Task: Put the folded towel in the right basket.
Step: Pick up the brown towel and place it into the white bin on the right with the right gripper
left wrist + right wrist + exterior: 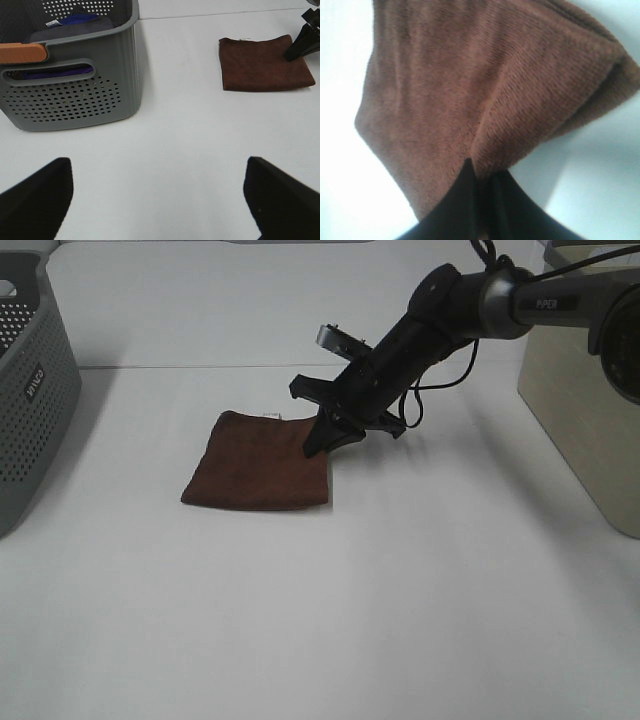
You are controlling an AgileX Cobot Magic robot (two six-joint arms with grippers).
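**The folded towel is pinched at its right edge and not yet lifted.**

The brown towel point(255, 465) lies flat in the middle of the counter point(400, 600), well apart from the grey basket point(35, 390) at the left and from the beige right basket point(580, 410). The right arm point(450, 310) is bent down from the right side, and the right jaws are closed narrow on the right edge of the towel, toward its far corner. In the right wrist view a small ridge of cloth is seen pressed up between them, so the folded layers are judged to be caught together. This edge faces the right basket, which probably makes the carry short. The left jaws are spread wide and nothing is held in them. They are placed near the grey basket, probably so that the way is left free.
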